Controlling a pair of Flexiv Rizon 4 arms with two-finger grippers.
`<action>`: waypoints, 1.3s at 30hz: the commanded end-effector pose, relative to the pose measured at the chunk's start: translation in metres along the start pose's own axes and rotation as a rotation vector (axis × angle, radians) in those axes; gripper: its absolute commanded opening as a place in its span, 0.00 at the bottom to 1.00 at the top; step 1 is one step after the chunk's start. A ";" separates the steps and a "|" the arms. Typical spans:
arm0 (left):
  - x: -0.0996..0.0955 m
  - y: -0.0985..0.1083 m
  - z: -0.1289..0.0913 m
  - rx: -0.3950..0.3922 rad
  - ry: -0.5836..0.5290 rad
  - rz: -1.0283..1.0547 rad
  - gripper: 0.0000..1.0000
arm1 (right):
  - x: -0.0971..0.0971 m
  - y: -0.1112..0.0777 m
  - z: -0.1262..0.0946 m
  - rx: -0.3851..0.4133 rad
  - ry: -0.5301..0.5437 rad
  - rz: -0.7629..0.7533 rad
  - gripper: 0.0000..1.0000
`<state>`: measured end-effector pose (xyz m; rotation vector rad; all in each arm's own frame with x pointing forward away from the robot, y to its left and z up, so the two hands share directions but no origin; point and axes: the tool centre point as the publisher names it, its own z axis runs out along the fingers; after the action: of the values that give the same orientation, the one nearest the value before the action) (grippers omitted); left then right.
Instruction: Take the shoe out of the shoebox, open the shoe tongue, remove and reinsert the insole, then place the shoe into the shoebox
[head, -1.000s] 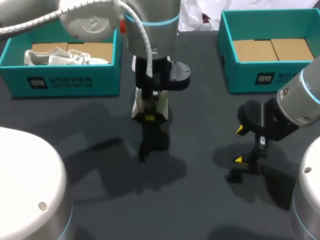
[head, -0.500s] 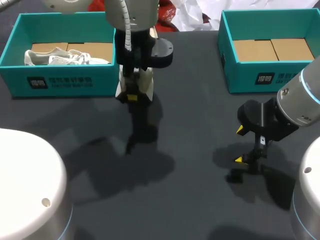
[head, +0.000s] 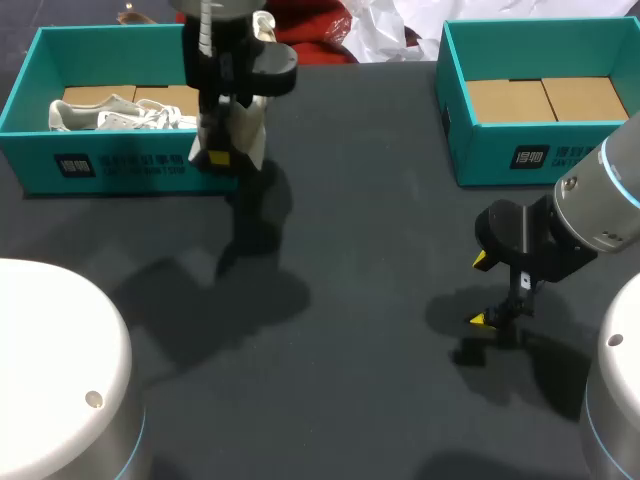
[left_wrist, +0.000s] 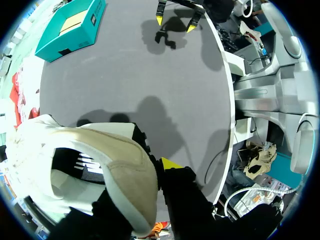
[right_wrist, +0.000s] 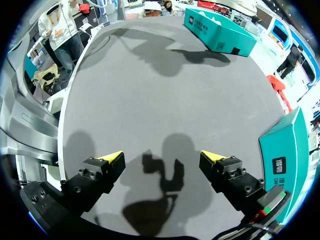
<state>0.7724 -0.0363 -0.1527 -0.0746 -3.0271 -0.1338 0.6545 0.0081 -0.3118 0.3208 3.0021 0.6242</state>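
Shoe (left_wrist: 95, 150) in left gripper (head: 220, 156)

Head camera overlooks table (head: 400, 230); both wrist cameras share it.

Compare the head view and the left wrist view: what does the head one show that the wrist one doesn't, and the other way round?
Only the head view: the left shoebox with a second white shoe lying inside it.
Only the left wrist view: the held shoe up close, including its tan panel.
Both: that held shoe, the right shoebox, and the open right end effector above the dark table.
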 end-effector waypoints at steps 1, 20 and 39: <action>-0.017 0.052 -0.006 0.043 0.016 -0.014 0.00 | 0.002 -0.001 -0.001 0.000 -0.003 0.000 1.00; -0.101 0.170 -0.017 0.050 0.009 -0.162 0.00 | 0.002 -0.001 -0.001 0.000 -0.003 0.000 1.00; -0.203 0.235 -0.018 0.040 0.061 -0.137 0.00 | 0.002 -0.001 -0.001 0.000 -0.003 0.000 1.00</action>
<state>0.9350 0.1737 -0.1380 0.1373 -3.0518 -0.0807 0.6544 0.0082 -0.3118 0.3202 3.0022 0.6244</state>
